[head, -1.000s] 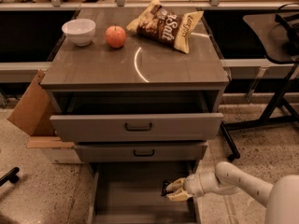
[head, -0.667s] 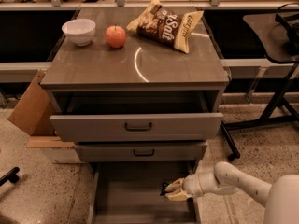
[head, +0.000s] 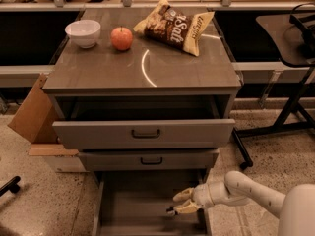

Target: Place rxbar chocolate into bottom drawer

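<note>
The bottom drawer (head: pixel 133 200) is pulled out at the foot of the grey cabinet, with its grey floor showing. My gripper (head: pixel 179 203) reaches in from the right and hangs low over the drawer's right part, just inside the right wall. It is opening by the rxbar chocolate (head: pixel 171 211), a small dark bar of which only an end shows at the fingertips. The rest of the bar is hard to make out against the dark drawer.
The top drawer (head: pixel 142 132) is pulled out and overhangs the middle drawer (head: pixel 147 160). On the cabinet top are a white bowl (head: pixel 83 32), an apple (head: pixel 121 38) and a chip bag (head: pixel 173 25). A cardboard box (head: pixel 33 109) stands at the left and a black stand (head: pixel 295 77) at the right.
My gripper has opened inside the bottom drawer, releasing the bar. Nothing else has moved.
</note>
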Available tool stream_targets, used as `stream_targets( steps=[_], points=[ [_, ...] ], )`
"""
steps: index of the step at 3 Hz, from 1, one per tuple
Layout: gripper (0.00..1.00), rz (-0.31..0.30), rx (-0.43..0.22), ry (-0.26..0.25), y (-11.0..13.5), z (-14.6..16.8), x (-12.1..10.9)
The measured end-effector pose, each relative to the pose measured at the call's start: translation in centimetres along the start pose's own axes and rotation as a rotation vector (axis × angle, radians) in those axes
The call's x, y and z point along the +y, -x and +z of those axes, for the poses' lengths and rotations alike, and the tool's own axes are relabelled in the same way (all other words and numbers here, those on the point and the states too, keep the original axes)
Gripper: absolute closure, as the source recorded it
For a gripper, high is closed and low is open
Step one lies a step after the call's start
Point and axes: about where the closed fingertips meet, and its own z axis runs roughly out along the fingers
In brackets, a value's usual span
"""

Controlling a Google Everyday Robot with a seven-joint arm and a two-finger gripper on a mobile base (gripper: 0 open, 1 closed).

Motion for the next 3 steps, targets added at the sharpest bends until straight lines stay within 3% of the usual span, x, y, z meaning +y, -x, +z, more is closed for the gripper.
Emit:
stream_targets(
  steps=[1,3],
  points=[
    [0.04,-0.005,-0.007,0.025,0.5,-0.1,0.5],
    [0.00,-0.033,-0.037,0.005,2.4,-6.4,3.6]
  ],
)
